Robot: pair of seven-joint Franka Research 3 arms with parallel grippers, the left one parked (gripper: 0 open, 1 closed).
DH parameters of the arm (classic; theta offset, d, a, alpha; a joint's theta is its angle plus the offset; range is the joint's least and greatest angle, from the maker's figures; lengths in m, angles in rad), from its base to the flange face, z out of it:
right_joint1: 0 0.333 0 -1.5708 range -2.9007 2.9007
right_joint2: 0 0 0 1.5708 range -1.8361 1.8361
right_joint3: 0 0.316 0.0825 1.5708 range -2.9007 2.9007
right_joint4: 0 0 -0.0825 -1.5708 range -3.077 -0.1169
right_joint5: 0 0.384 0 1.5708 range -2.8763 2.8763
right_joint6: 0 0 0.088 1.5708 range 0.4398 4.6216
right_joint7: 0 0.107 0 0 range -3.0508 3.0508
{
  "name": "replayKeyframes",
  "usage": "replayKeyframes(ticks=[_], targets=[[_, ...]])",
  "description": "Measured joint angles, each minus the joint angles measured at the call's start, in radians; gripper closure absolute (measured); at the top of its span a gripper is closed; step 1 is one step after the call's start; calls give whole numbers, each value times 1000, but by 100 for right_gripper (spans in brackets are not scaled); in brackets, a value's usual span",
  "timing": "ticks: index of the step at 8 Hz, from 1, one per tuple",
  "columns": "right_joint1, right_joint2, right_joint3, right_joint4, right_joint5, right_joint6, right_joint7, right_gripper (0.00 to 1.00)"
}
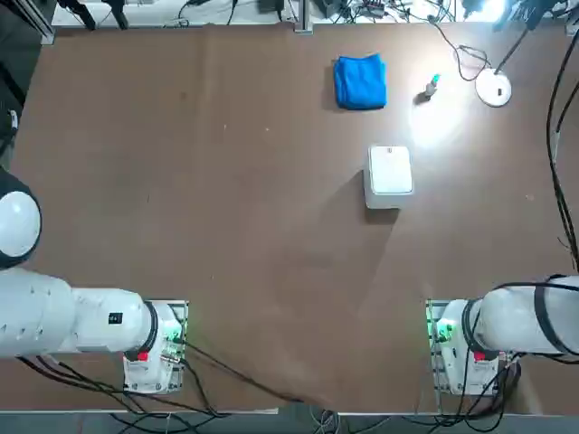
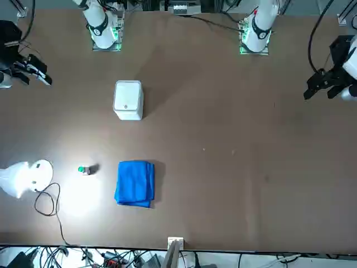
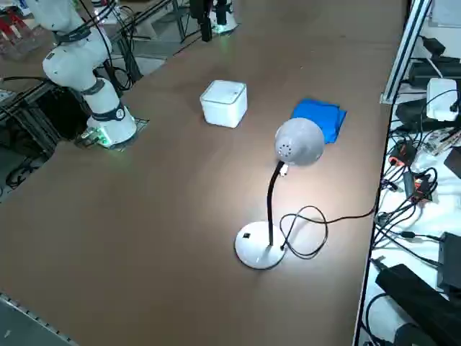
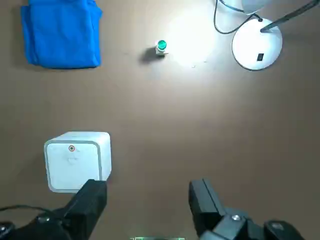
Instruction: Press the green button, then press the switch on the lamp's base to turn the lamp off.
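**Right gripper raised over near table, fingers spread, lamp lit**

Right gripper [image 4: 147, 200] held high above the table [image 1: 226, 226], fingers [image 4: 90, 200] spread wide apart with nothing between them. Seen in the wrist view looking straight down on bare brown surface, well short of every task item; white box just beside one finger in that view, below it and untouched.

Green button [image 1: 432, 85] upright on the far right part of the table, between the blue cloth [image 1: 360, 81] and the lamp's base [image 1: 494, 88]. Green cap on a pale stub, clear in the wrist view [image 4: 161, 46]. Apart from both neighbours, nearer the base than the cloth. Bright pool of light on the table just beside it.

Lamp [image 3: 274, 198] lit: glare on the table beside the base in the front view [image 2: 25, 176]. Round grey head on a thin black curved stem, bent out over the table toward the button. Base flat, round, white, near the far right corner. Switch [image 4: 260, 56] a small black rectangle on the disc. Black cable [image 3: 317, 227] looped beside the base, trailing off the table edge.

White box [image 1: 390, 172] with a small red dot on top, near side of the cloth and button, well apart from both.
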Motion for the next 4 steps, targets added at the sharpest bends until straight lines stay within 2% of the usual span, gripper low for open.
replayKeyframes(ticks=[4], targets=[[0,0,0,0,0,-25,0,0]])
